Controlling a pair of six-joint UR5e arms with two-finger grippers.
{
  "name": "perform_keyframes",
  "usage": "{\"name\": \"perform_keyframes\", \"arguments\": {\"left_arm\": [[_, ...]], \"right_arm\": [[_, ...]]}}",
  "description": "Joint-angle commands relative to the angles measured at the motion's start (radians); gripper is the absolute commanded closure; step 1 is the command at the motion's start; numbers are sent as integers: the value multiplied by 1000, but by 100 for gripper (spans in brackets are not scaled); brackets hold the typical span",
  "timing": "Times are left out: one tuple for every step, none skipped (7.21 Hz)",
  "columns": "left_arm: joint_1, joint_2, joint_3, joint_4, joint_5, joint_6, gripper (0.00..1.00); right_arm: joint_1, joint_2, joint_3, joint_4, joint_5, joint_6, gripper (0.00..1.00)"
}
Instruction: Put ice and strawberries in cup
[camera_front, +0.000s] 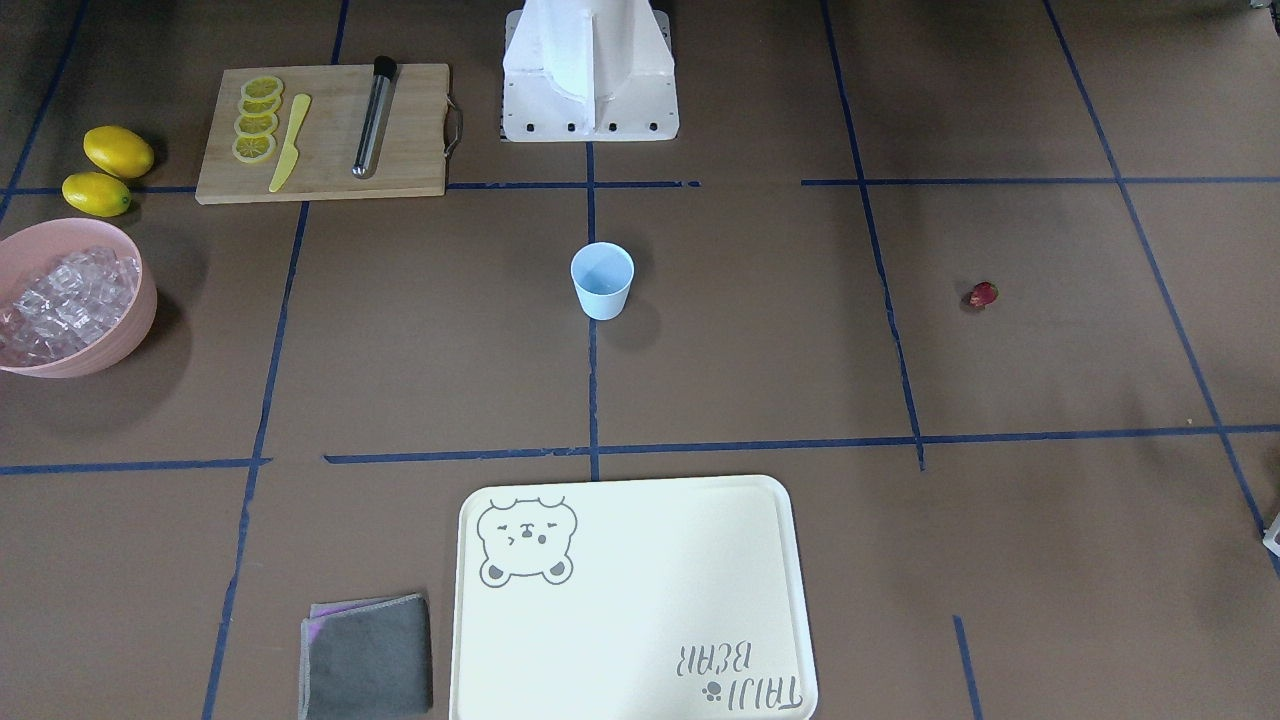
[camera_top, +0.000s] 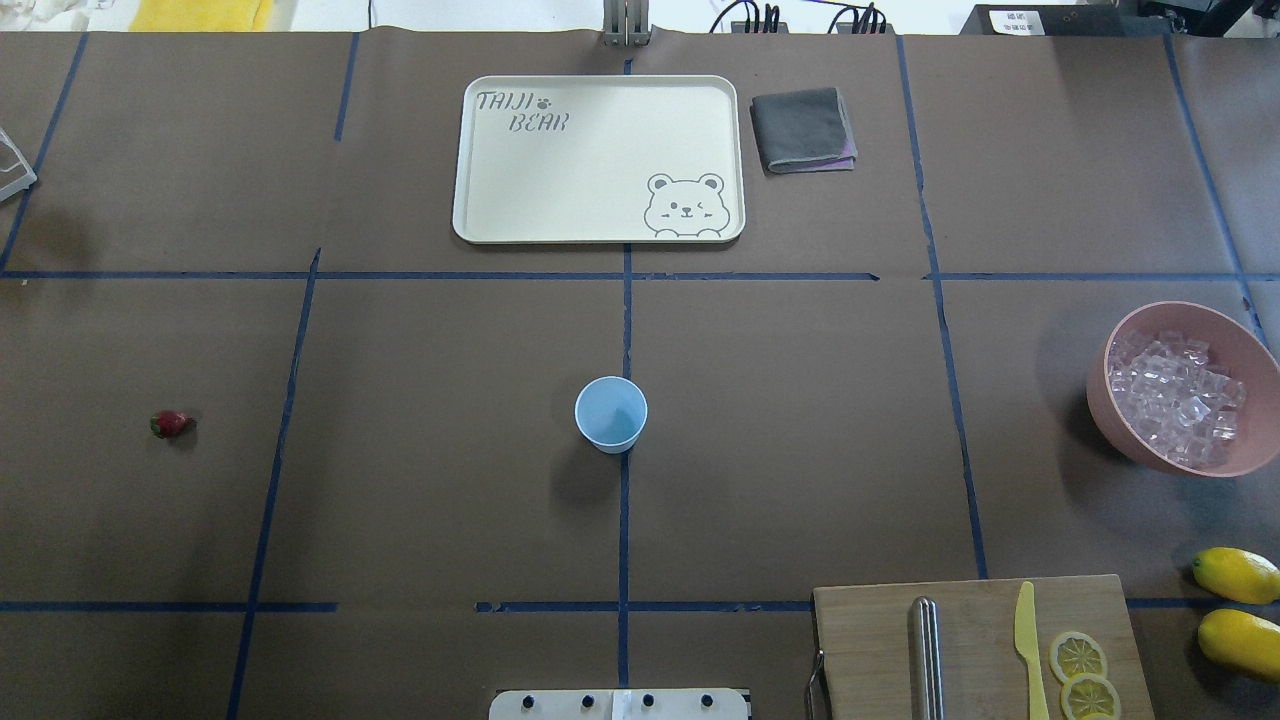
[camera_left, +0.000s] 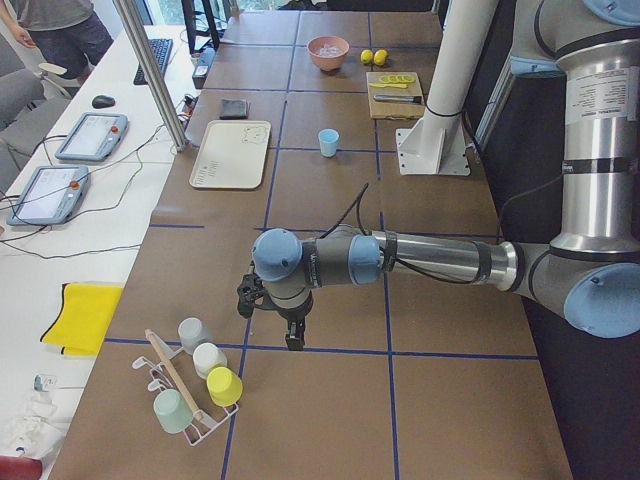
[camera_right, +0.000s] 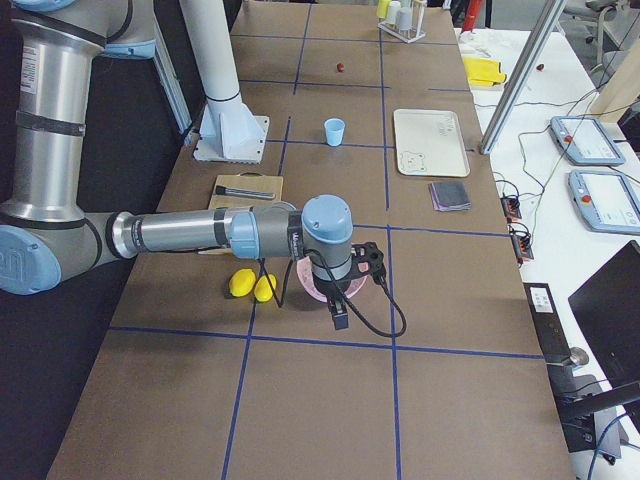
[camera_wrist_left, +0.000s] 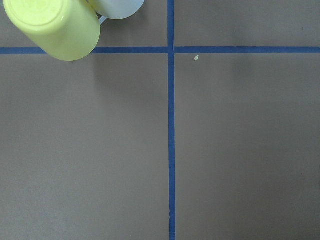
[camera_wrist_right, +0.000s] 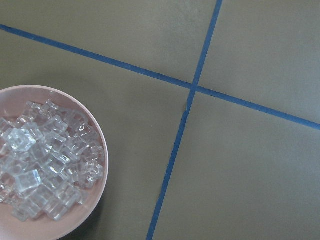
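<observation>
With the cup (camera_top: 611, 414) upright mid-surface, bring your right pincer (camera_right: 339, 320), its spread impossible to tell, straight down over the ice (camera_top: 1175, 398) in the pink bowl (camera_top: 1125, 435) by the right edge.

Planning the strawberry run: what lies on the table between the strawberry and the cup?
In the overhead view the stretch from the strawberry to the cup is bare, crossed only by one blue tape line.

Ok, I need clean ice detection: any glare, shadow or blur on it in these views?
Overhead view: ice sharp with small white glints, bowl throwing a soft shadow leftward. Right wrist view: ice crisp, no blur. Front-facing view: ice paler, bowl cut by the frame edge.
</observation>
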Motion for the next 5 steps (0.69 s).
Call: {"name": "perform_keyframes", "arguments": {"left_arm": [[0, 0, 9, -3, 0, 0, 0], [0, 0, 9, -2, 0, 0, 0], [0, 0, 10, -2, 0, 0, 0], [0, 0, 10, -3, 0, 0, 0], [0, 0, 10, -2, 0, 0, 0]], "right_arm": [[-2, 6, 16, 1, 74, 62, 0], [-32, 8, 16, 50, 79, 49, 0], [-41, 0, 11, 138, 76, 57, 0], [-79, -3, 3, 215, 81, 49, 0], [-151, 2, -4, 238, 73, 72, 0]]}}
